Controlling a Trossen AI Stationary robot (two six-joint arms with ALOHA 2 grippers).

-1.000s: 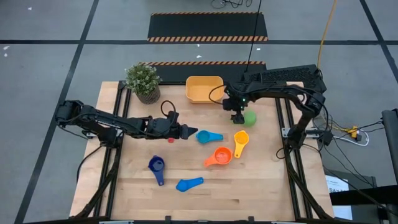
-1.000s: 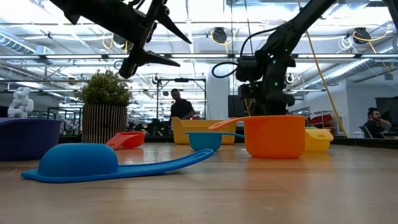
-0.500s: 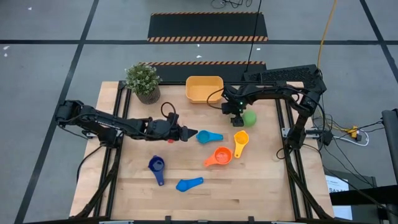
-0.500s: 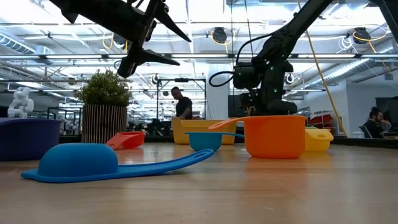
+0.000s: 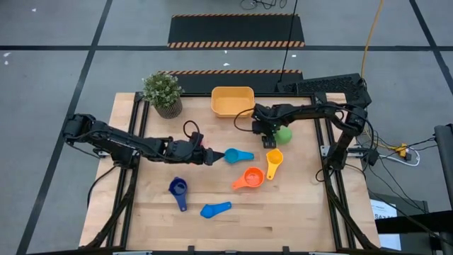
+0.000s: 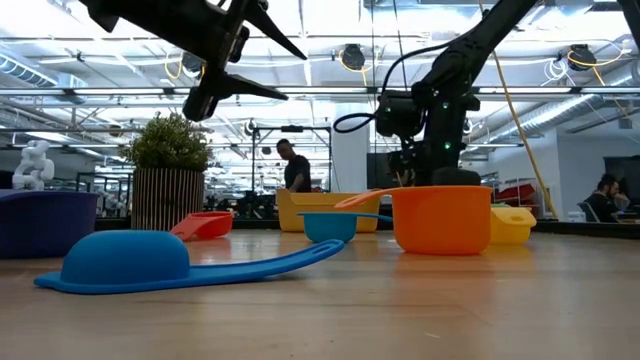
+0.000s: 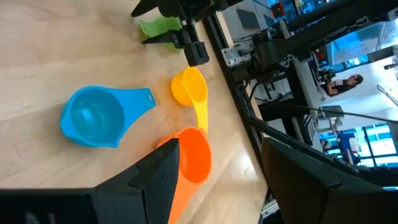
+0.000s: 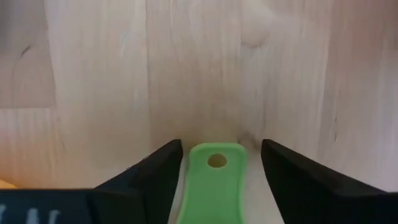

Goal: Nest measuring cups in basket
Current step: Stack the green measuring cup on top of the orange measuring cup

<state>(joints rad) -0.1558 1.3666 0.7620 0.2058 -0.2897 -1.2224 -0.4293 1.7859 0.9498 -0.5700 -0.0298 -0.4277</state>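
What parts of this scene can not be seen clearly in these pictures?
- Red cup: in the high view the left arm covers it.
- Green cup: in the high view the right claw hides its handle; the right wrist view shows only the handle, the bowl is cut off.
- Right claw's grip: the handle lies between the fingers, but contact cannot be told.
- Basket: in the low view cups hide part of it.
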